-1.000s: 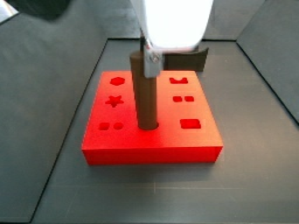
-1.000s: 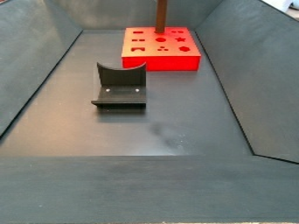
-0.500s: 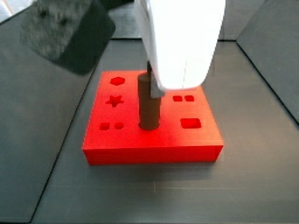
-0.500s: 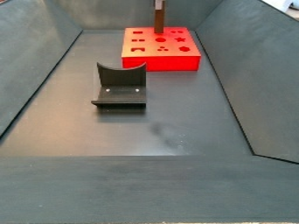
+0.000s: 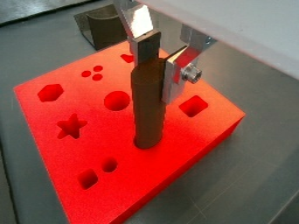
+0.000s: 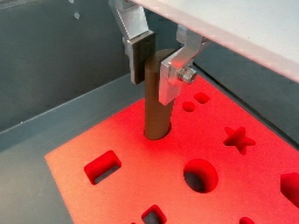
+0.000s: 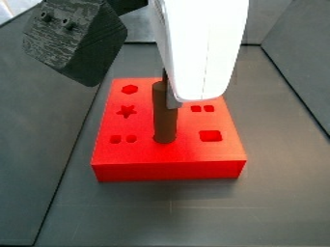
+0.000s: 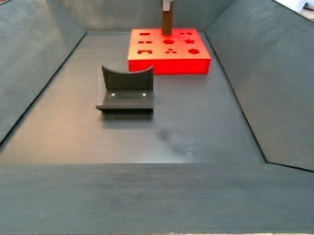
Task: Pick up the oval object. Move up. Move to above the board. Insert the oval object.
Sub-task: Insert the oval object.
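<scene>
The oval object [image 5: 146, 105] is a tall brown peg standing upright with its lower end in a hole near the middle of one edge of the red board [image 5: 70, 171]. It shows the same way in the other views [image 6: 158, 109] [image 7: 164, 118] [image 8: 167, 25]. My gripper [image 5: 160, 68] straddles the peg's top, its silver fingers and dark pads pressed on both sides of it, as a wrist view [image 6: 156, 80] also shows. In a side view the white gripper body [image 7: 200, 48] hides only part of the peg's top. The board [image 7: 168, 162] lies flat on the grey floor at the far end of the bin [image 8: 178, 62].
The dark fixture [image 8: 125, 90] stands on the floor in front of the board; it also shows behind the board in a wrist view [image 5: 100, 26]. Sloped grey bin walls [image 8: 37, 83] enclose the floor. A dark blurred lump [image 7: 77, 39] hangs close to a side camera.
The gripper and the peg have come down: less of the peg stands above the board than a second ago. The dark lump has come further into a side view.
</scene>
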